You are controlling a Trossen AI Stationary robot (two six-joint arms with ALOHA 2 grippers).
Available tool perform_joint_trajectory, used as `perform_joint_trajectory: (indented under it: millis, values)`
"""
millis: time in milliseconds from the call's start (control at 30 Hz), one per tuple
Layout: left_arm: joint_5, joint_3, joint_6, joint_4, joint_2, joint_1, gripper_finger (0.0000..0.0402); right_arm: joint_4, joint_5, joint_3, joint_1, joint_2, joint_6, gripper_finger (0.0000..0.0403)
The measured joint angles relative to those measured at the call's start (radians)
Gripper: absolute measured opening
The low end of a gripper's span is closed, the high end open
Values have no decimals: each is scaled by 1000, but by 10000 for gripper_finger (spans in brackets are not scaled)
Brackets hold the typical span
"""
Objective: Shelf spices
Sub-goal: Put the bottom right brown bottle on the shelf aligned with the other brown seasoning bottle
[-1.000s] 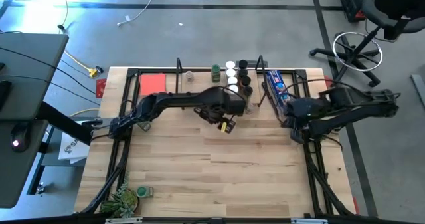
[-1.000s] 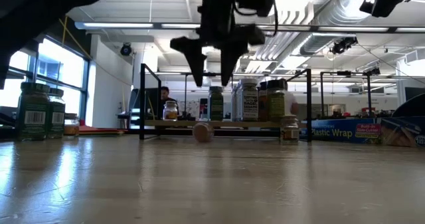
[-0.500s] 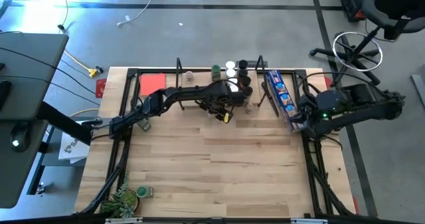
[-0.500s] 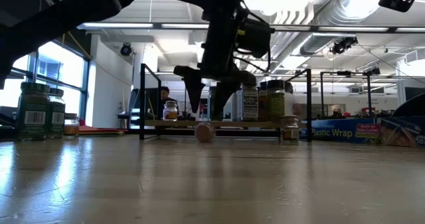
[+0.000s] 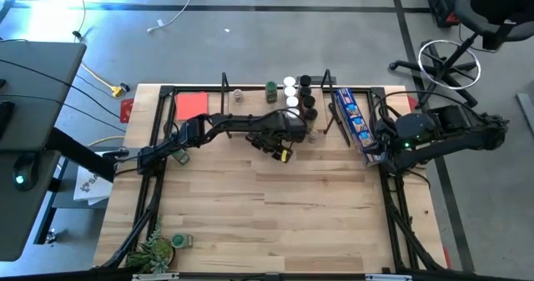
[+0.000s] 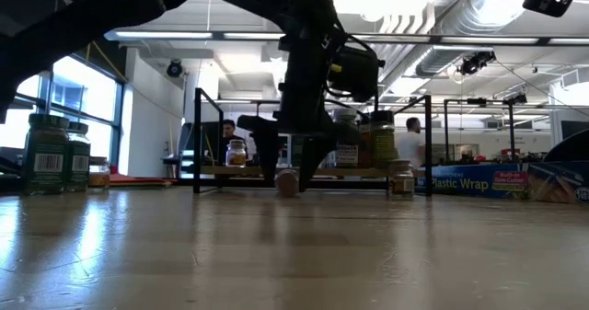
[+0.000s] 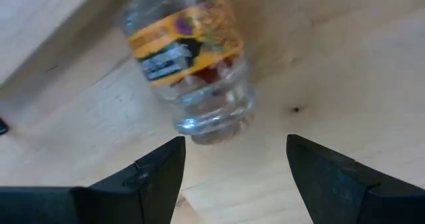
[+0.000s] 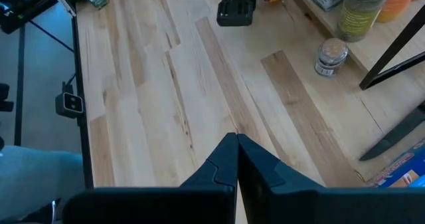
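Note:
A clear spice jar [image 7: 189, 64] with a yellow-and-black label lies on its side on the table, just in front of the shelf [image 6: 230, 171]. My left gripper [image 6: 288, 167] points straight down over it, open. Its fingertips are low, one on either side of the jar's round end [image 6: 287, 182], and they touch nothing. Several more spice jars [image 5: 289, 87] stand on the shelf board. Another small jar [image 8: 330, 56] stands on the table near the shelf's right end. My right gripper [image 8: 236, 164] is shut and empty, raised at the table's right side.
A long blue packet [image 5: 350, 114] lies to the right of the shelf, and a red card [image 5: 191, 106] to its left. A potted plant [image 5: 154, 249] sits at the near left corner. Two green-lidded jars [image 6: 46, 154] stand at the left. Bare wood fills the middle.
My left gripper has come down toward the table and a little toward the shelf, staying open, so its fingers now stand on either side of the lying jar. My right arm has drawn back toward the table's right edge.

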Motion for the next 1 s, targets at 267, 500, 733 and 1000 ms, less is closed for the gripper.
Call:
perform_joint_trajectory:
  millis: [267, 500, 733, 1000]
  values:
    - [-84, -31, -41, 69, 0, -4, 258, 1, 1, 0, 0, 0, 11, 0]
    - [-120, -32, -95, 128, 0, -8, 258, 1, 1, 0, 0, 0, 19, 0]
    - [-170, -32, -124, 147, -1, -7, 243, 0, 2, 0, 0, 0, 27, 0]
    - [-190, -32, -141, 164, 0, -11, 215, 0, 2, 0, 0, 0, 27, 0]
